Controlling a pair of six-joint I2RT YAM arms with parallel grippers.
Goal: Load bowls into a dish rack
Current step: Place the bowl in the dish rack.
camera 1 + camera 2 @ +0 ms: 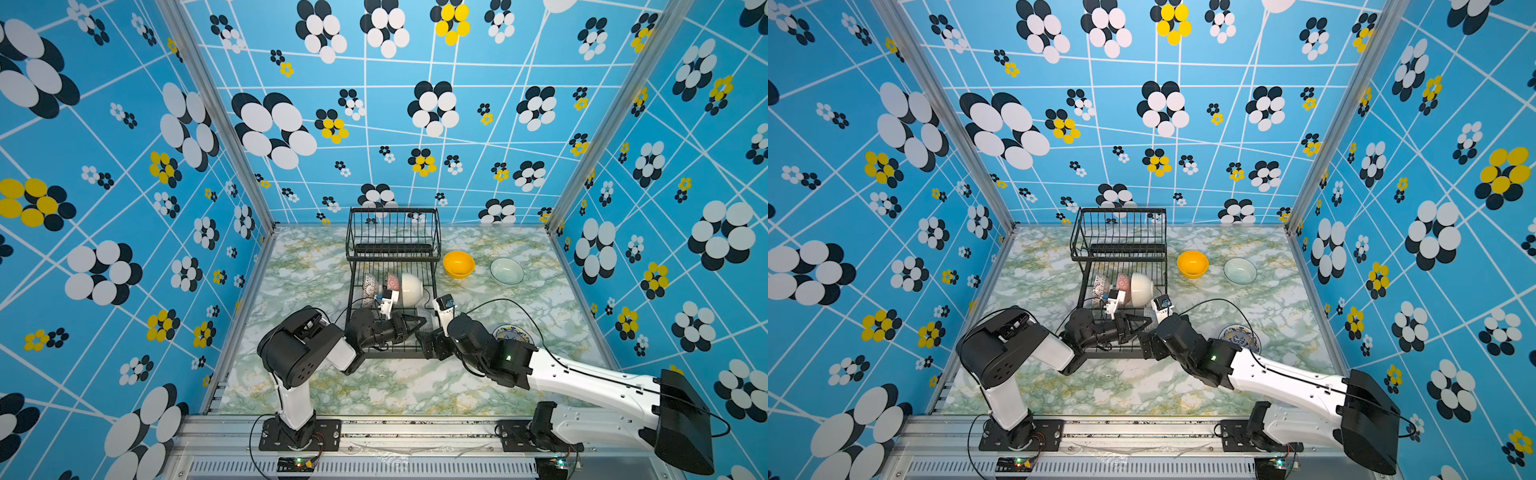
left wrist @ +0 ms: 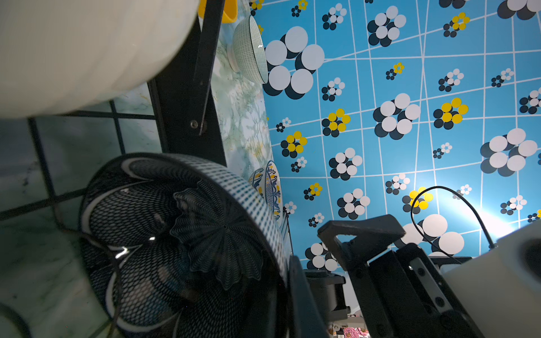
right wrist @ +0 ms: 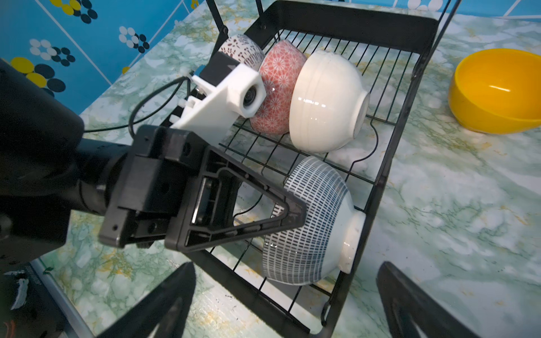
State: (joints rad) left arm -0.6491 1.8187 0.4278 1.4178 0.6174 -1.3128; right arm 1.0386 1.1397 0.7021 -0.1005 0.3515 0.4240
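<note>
As left end effector [image 3: 292, 216] clamps one of four racked bowls [image 3: 310, 240], right end effector [image 3: 285, 267] gapes; three lie outside.

The dish rack [image 3: 351, 20] is black metal wire with a matt coat. The cream-white bowl [image 3: 325, 99], the pink-red bowl [image 3: 275, 87] and the blue-dashed bowl [image 3: 310, 222] are glazed ceramic, smooth and glossy, with bright reflections. The yellow bowl [image 3: 497, 90] looks like smooth plastic with a soft shine. The glass bowl [image 1: 507, 271] is clear. The fingers [image 3: 234, 235] are matt black plastic. The surface [image 3: 453, 204] carries a smooth marble print.
</note>
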